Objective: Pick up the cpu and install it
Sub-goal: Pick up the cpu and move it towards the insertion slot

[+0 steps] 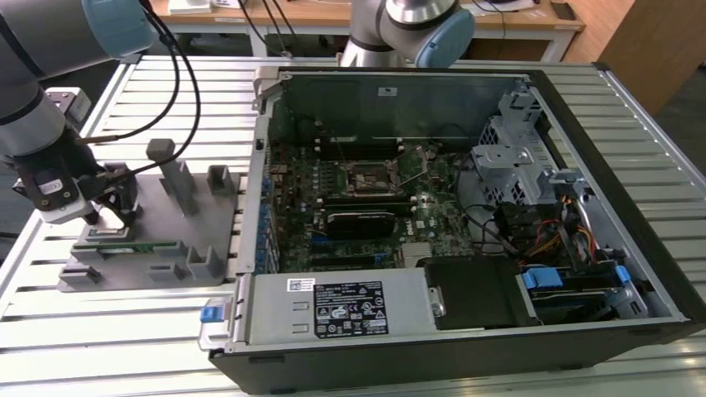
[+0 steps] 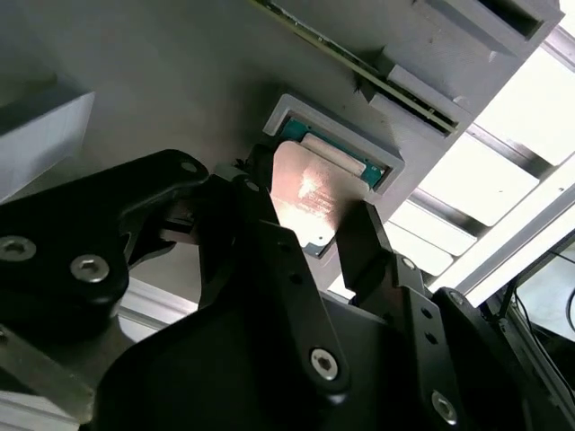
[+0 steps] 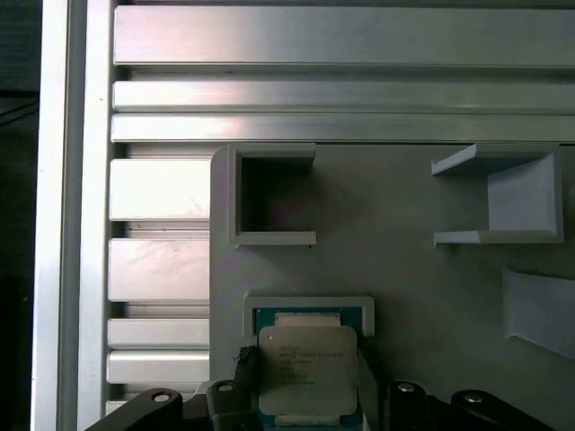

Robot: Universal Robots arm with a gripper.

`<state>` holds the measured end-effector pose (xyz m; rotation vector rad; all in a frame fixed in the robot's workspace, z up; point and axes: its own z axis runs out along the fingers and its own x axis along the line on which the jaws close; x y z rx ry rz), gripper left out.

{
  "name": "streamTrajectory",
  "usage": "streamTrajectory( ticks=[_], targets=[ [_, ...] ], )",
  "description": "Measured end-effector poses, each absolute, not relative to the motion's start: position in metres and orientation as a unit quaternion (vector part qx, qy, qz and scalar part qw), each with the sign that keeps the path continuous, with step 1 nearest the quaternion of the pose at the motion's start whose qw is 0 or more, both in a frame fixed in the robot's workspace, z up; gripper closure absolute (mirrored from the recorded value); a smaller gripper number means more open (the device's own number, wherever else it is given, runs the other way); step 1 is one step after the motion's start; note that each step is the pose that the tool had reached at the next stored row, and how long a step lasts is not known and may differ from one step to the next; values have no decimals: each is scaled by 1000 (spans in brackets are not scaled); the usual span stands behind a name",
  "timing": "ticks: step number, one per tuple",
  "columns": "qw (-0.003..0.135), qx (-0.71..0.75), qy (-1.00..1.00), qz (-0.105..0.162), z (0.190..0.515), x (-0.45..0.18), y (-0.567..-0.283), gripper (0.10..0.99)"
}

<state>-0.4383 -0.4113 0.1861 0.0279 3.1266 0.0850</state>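
The cpu (image 3: 305, 370), a small square chip with a silvery top, sits at its teal-lined pocket (image 3: 310, 312) in the grey fixture tray (image 1: 204, 217). In both wrist views my gripper (image 3: 307, 361) has one black finger against each side of the cpu (image 2: 305, 197). It is shut on the cpu, which looks slightly raised over the pocket's rim (image 2: 334, 126). In the exterior view the gripper (image 1: 111, 208) stands over the tray at that view's left, beside the open computer case. The black-framed motherboard socket (image 1: 369, 174) lies open inside the case.
A green memory stick (image 1: 124, 246) lies in the tray's front slot. Grey upright posts (image 1: 174, 175) rise from the tray close to the gripper. The open computer case (image 1: 464, 207) holds a drive cage, cables and power supply. A second arm's base (image 1: 403, 29) stands behind it.
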Motion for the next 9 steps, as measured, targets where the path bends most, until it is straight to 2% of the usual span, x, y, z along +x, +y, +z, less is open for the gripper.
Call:
streamTrajectory(
  ticks=[9],
  targets=[
    [7,9,1000,28,195,-438,-411,561]
  ],
)
